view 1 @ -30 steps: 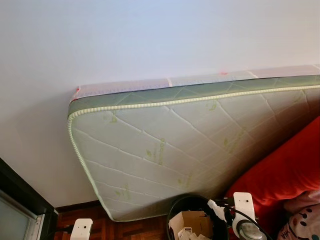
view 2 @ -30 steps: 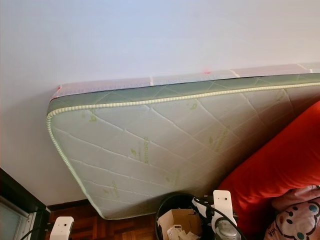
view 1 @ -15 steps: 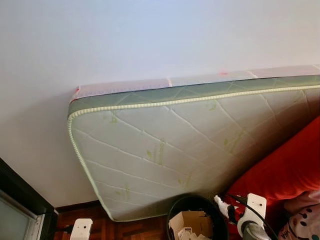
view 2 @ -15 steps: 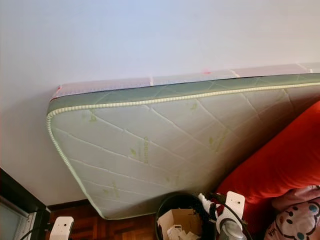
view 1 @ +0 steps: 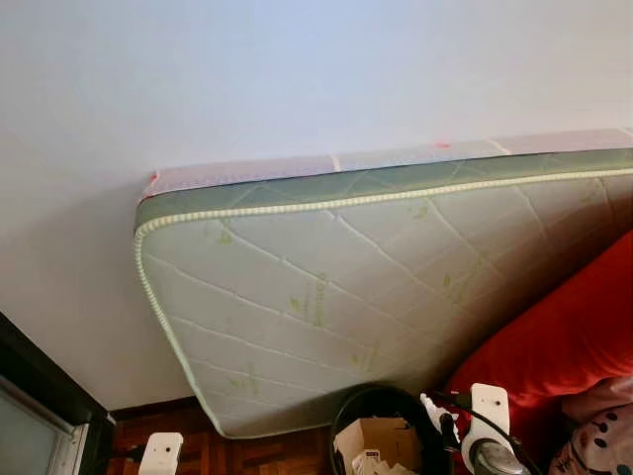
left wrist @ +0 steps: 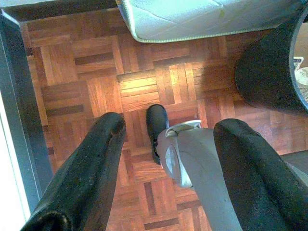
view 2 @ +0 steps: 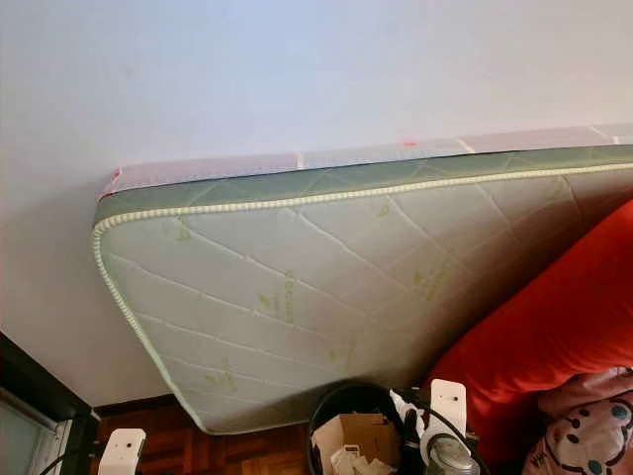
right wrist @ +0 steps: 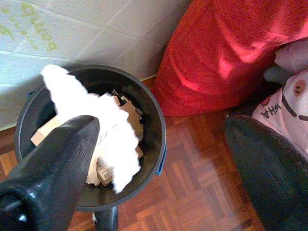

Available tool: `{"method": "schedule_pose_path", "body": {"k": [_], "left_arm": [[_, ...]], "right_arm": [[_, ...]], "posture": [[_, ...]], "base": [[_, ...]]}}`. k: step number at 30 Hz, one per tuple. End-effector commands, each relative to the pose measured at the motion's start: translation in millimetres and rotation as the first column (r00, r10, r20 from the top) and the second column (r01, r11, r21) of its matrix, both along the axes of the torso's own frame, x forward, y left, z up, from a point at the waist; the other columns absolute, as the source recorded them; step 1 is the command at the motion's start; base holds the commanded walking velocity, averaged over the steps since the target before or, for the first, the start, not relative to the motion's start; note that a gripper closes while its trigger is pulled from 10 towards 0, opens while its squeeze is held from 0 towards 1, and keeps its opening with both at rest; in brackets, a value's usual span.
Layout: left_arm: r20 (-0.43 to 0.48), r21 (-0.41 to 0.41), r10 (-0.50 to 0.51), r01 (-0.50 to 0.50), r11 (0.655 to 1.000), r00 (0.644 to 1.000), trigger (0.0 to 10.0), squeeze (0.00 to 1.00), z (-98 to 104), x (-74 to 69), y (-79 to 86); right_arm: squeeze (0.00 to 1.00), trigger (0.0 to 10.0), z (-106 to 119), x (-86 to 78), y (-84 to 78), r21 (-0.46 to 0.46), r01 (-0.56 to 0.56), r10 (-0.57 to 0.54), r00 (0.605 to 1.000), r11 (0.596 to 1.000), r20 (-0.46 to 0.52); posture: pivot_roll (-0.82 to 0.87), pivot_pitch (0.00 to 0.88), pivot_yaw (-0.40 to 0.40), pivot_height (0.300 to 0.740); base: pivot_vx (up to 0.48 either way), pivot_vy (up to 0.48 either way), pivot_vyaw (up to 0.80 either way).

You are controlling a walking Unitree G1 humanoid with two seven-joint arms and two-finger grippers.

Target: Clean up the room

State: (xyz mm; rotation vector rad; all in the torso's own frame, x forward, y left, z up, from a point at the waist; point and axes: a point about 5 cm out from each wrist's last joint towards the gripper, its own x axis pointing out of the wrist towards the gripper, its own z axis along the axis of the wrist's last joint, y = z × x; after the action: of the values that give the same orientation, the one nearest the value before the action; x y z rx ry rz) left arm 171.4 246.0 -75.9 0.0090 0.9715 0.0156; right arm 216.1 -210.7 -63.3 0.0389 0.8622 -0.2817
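Right gripper (right wrist: 159, 159) hangs over the round black plastic bin (right wrist: 154, 120) w/ fingers spread wide; crumpled white tissue (right wrist: 103, 125) lies against one finger (right wrist: 53, 168), above the bin's cardboard scraps (right wrist: 129, 111); left gripper (left wrist: 168, 168) idles wide apart, holding nothing, over brown parquet floor (left wrist: 96, 82).

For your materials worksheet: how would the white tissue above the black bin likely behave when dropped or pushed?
The white tissue looks crumpled with ragged edges, so probably floppy and very light. It seems to cling to one finger of the open right pincer, so it may snag. If released, it would likely land in the black bin.
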Motion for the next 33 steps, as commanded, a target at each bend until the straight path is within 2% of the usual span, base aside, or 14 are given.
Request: {"method": "schedule_pose_path", "body": {"k": [1, 3, 6, 10, 12, 17, 19, 22, 27, 29, 31, 33], "left_arm": [[-0.017, 0.003, -0.011, 0.011, 1.000, 1.000, 10.0, 0.00, -0.3, -1.4, 1.5], [-0.017, 0.004, -0.012, 0.012, 1.000, 1.000, 10.0, 0.00, -0.3, -1.4, 1.6], [-0.016, 0.005, -0.011, 0.011, 1.000, 1.000, 10.0, 0.00, -0.2, -1.3, 1.9], [-0.016, 0.006, -0.011, 0.011, 1.000, 1.000, 10.0, 0.00, -0.1, -1.3, 2.1], [-0.016, 0.005, -0.013, 0.013, 1.000, 1.000, 10.0, 0.00, -0.1, -1.2, 1.9], [-0.016, 0.004, -0.012, 0.012, 1.000, 1.000, 10.0, 0.00, -0.2, -1.1, 1.7], [-0.016, 0.003, -0.011, 0.011, 1.000, 1.000, 10.0, 0.00, -0.1, -1.0, 1.6], [-0.015, 0.004, -0.010, 0.010, 1.000, 1.000, 10.0, 0.00, -0.1, -0.8, 1.6], [-0.012, 0.003, -0.005, 0.005, 1.000, 1.000, 10.0, 0.00, 0.2, -0.1, 1.5], [-0.011, 0.003, -0.006, 0.006, 1.000, 1.000, 10.0, 0.00, 0.3, 0.1, 1.4], [-0.012, 0.002, -0.005, 0.005, 1.000, 1.000, 10.0, 0.00, 0.2, 0.0, 1.4], [-0.012, 0.002, -0.006, 0.006, 1.000, 1.000, 10.0, 0.00, 0.2, 0.0, 1.4]], "right_arm": [[0.00, 10.0, -0.6, -0.6, 0.2, 0.003, 0.010, -0.010, 1.000, 1.000, -0.008], [0.00, 10.0, 1.0, 0.6, -2.1, -0.017, 0.028, -0.028, 1.000, 0.999, 0.009], [0.00, 10.0, 11.4, 10.7, -10.6, -0.042, 0.092, -0.087, 0.989, 0.995, 0.116], [0.00, 10.0, 14.4, 14.0, -13.1, -0.048, 0.100, -0.093, 0.987, 0.994, 0.132], [0.00, 10.0, 8.9, 7.8, -13.3, -0.073, 0.074, -0.070, 0.996, 0.995, 0.055], [0.00, 10.0, -3.1, -8.1, -9.0, -0.086, 0.039, -0.045, 0.997, 0.996, -0.068], [0.00, 10.0, -4.4, -10.5, -9.1, -0.086, 0.045, -0.052, 0.996, 0.995, -0.074], [0.00, 10.0, -0.9, -6.2, -10.8, -0.077, 0.082, -0.083, 0.996, 0.994, -0.019], [0.00, 10.0, 20.3, 22.5, -12.4, -0.043, 0.108, -0.099, 0.981, 0.993, 0.167], [0.00, 10.0, 19.6, 22.7, -11.1, -0.044, 0.100, -0.093, 0.984, 0.994, 0.149], [0.00, 10.0, 9.5, 11.6, -9.5, -0.115, 0.036, -0.036, 0.999, 0.993, 0.005], [0.00, 10.0, 3.4, 2.3, -10.5, -0.121, 0.047, -0.054, 0.997, 0.992, -0.056]], "posture": [[0.02, 0.000, -0.061, 0.740], [0.02, 0.000, -0.060, 0.740], [0.02, 0.000, -0.060, 0.740], [0.02, 0.000, -0.059, 0.740], [0.02, 0.000, -0.060, 0.740], [0.02, 0.000, -0.061, 0.740], [0.02, 0.000, -0.061, 0.740], [0.02, 0.000, -0.061, 0.740], [0.02, 0.000, -0.062, 0.740], [0.02, 0.000, -0.062, 0.740], [0.02, 0.000, -0.062, 0.740], [0.02, 0.000, -0.062, 0.740]], "base": [[0.000, 0.000, 0.00], [0.000, 0.000, 0.00], [0.000, 0.000, 0.00], [0.000, 0.000, 0.00], [0.000, 0.000, 0.00], [0.000, 0.000, 0.00], [0.000, 0.000, 0.00], [0.000, 0.000, 0.00], [0.000, 0.000, 0.00], [0.000, 0.000, 0.00], [0.000, 0.000, 0.00], [0.000, 0.000, 0.00]]}}
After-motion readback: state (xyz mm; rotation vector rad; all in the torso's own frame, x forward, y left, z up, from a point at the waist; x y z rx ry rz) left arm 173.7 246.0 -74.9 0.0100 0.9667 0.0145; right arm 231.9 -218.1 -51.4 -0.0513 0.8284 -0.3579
